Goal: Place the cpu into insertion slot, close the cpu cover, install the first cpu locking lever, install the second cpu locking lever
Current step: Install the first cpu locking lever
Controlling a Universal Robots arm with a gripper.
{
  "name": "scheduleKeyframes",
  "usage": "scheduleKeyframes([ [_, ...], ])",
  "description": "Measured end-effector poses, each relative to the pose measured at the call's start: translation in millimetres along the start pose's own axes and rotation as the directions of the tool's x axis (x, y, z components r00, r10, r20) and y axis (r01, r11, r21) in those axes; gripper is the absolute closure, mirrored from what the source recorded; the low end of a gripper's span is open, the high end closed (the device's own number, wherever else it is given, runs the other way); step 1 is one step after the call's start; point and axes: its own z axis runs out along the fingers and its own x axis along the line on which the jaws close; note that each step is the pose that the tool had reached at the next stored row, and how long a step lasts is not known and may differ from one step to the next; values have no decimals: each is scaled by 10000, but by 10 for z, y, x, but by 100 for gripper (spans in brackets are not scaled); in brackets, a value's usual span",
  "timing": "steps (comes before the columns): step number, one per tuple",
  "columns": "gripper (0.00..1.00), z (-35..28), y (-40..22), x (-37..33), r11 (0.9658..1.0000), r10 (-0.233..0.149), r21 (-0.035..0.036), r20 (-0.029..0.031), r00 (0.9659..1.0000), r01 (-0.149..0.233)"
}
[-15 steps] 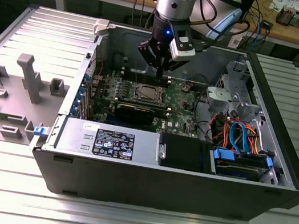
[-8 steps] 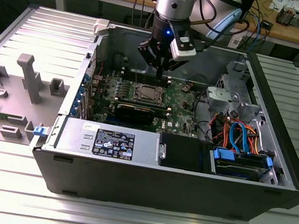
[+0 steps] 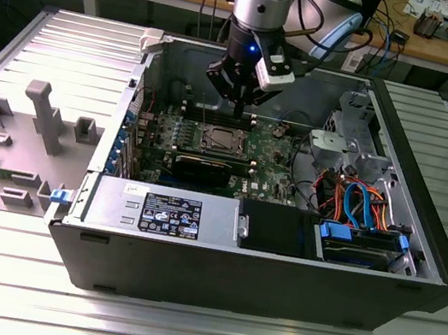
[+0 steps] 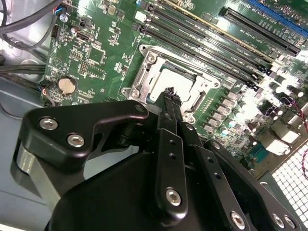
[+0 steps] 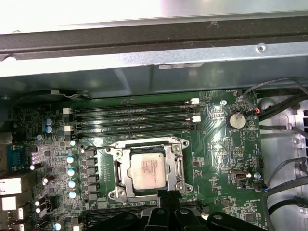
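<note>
Gripper fingers are pinched together on nothing, likely set to push, not grasp. In the exterior view you see it at twelve o'clock of the cpu, seated on the board with the cover flat around it.

An open black computer case is seen on a ribbed metal desk in the middle of the exterior view. A grey power supply with a label is set in the case's lower left. Blue and orange cables are bundled at its right. A grey moulded panel is laid at the exterior view's left. In the first wrist view, long black memory slots and a coin battery are shown on the green board.
</note>
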Motion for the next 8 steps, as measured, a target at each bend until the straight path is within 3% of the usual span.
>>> scheduleKeyframes([
  [8, 89, -2, -3, 38, 10000, -1, -1, 0, 10000, 1],
])
